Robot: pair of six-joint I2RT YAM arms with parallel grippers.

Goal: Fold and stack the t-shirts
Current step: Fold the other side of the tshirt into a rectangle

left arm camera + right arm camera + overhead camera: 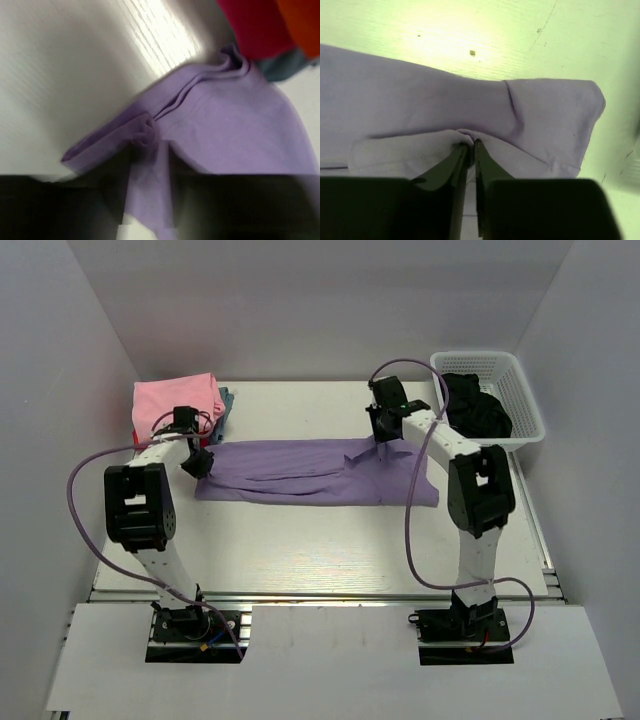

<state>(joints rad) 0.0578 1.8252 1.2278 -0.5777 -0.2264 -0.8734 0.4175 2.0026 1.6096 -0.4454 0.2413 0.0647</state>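
Observation:
A lavender-purple t-shirt (pixel 300 472) lies stretched across the middle of the table. My left gripper (pixel 197 462) is opening at the shirt's left edge; the left wrist view shows a strip of purple cloth (pixel 150 165) between the jaws. My right gripper (pixel 383 445) is shut on a lifted fold near the shirt's right end; the right wrist view shows the cloth (pixel 470 107) bunched at the closed fingertips (pixel 487 167). A stack of folded shirts, pink on top (pixel 177 400), with red and grey-blue below, sits at the back left.
A white lattice basket (pixel 520 400) at the back right holds a dark garment (pixel 475 405). White walls enclose the table on three sides. Purple cables loop from both arms.

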